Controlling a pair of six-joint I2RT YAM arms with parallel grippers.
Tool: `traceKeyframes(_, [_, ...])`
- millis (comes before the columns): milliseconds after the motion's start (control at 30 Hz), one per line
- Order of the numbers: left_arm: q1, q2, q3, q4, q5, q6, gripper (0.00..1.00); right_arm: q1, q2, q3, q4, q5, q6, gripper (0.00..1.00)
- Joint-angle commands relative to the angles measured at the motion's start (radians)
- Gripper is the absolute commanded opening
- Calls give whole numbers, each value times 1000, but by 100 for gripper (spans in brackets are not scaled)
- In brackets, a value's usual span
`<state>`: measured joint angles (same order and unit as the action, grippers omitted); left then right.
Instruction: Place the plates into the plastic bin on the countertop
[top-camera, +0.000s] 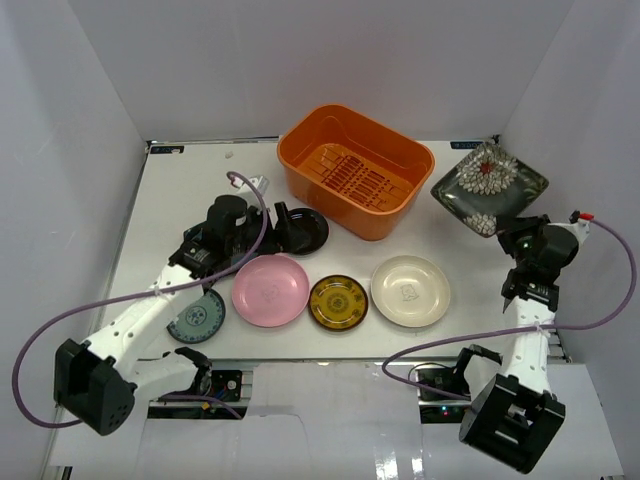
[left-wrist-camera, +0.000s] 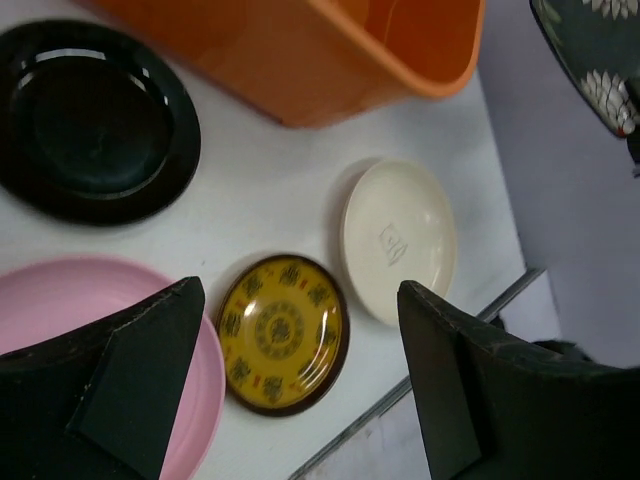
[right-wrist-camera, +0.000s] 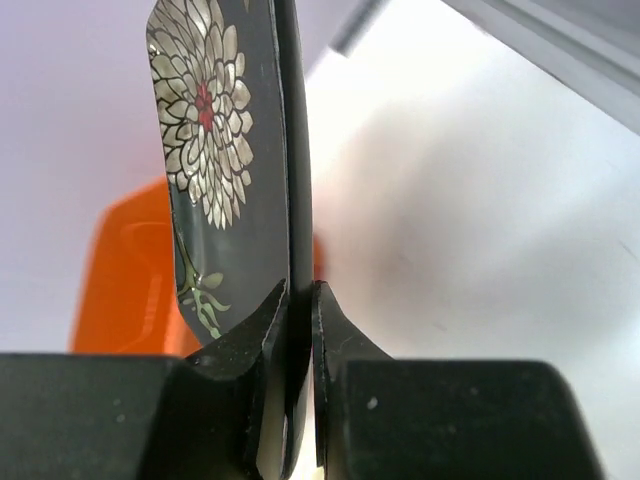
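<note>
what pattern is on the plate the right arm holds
Dark square plate with white flowers, red-centred; clearest in the right wrist view.

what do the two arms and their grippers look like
The left arm and right arm have white links, black joint housings and blocky black bases. A lavender cable loops beside each. The left gripper and right gripper are matte black, with wedge-shaped fingers.

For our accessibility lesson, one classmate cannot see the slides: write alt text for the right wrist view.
The right tool is shut on the rim of a dark flowered plate, held edge-on and upright. Behind it sits an orange bin on a white table.
</note>
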<state>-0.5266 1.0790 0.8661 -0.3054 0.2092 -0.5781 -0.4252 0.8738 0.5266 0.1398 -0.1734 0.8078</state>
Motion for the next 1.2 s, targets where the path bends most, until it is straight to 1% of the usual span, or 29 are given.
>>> traceKeyframes(0, [122,77,108,100,93,-89,88,35,-35,189,95,-138,11,8])
traceKeyframes(33, [163,90,109,115,154,-109,88,52,-26,219,87,-156,8,8])
traceKeyframes(67, [209,114,105,130,174,-144,88,72,-13,275,92,-162,2,8])
traceKeyframes(100, [308,127,102,129,194,-155,88,133,26,303,96,-166,-1,8])
traceKeyframes(133, [350,137,96,120,197,-161,87,172,57,335,106,-160,-8,8])
traceKeyframes(167, [431,154,71,115,176,-181,87,221,133,422,95,-149,-40,8])
traceKeyframes(200, [474,157,48,124,162,-187,87,320,174,470,83,-138,-64,8])
traceKeyframes(267, [531,157,4,157,80,-186,87,411,269,576,42,-103,-105,8])
traceKeyframes(300, [609,171,-15,155,37,-166,87,499,372,690,20,-88,-145,8])
traceKeyframes(333, [635,183,-15,152,-2,-148,87,531,426,741,0,-54,-160,8])
traceKeyframes(367, [695,215,-13,129,-77,-137,87,581,526,836,-26,-42,-174,8])
traceKeyframes(433, [756,243,-24,124,-74,-135,87,618,617,924,-63,3,-225,8])
traceKeyframes(467, [793,254,-29,132,-77,-134,87,640,695,967,-107,18,-245,8])
traceKeyframes(533, [804,291,-26,121,-108,-106,87,648,753,1033,-112,34,-278,8])
traceKeyframes(567, [807,305,-21,102,-117,-97,87,648,801,1043,-106,34,-283,8])
traceKeyframes(667, [807,357,4,48,-149,-63,85,664,876,1098,-114,44,-331,8])
traceKeyframes(700, [809,369,11,29,-175,-54,85,674,936,1112,-115,43,-343,8])
traceKeyframes(767, [809,406,30,-18,-185,-20,84,680,1005,1176,-138,25,-357,8])
traceKeyframes(800, [807,412,28,-26,-192,-14,84,687,1066,1194,-140,19,-360,8])
traceKeyframes(833, [809,417,24,-23,-179,-6,84,689,1091,1205,-169,-1,-360,8])
traceKeyframes(867, [809,433,16,-27,-166,12,82,691,1129,1216,-167,-9,-357,8])
traceKeyframes(967, [809,476,10,-41,-140,27,80,697,1175,1216,-160,-17,-349,8])
traceKeyframes(1000, [809,519,19,-46,-130,26,79,697,1180,1219,-161,-18,-349,11])
traceKeyframes(1067, [809,564,30,-46,-88,17,77,697,1188,1225,-167,-20,-352,31])
traceKeyframes(1100, [807,605,40,-41,-77,11,75,697,1189,1237,-173,-23,-360,41])
traceKeyframes(1133, [809,625,45,-34,-70,6,74,695,1189,1251,-184,-32,-361,65])
traceKeyframes(1167, [812,642,50,-29,-56,3,72,694,1189,1268,-228,-44,-366,75])
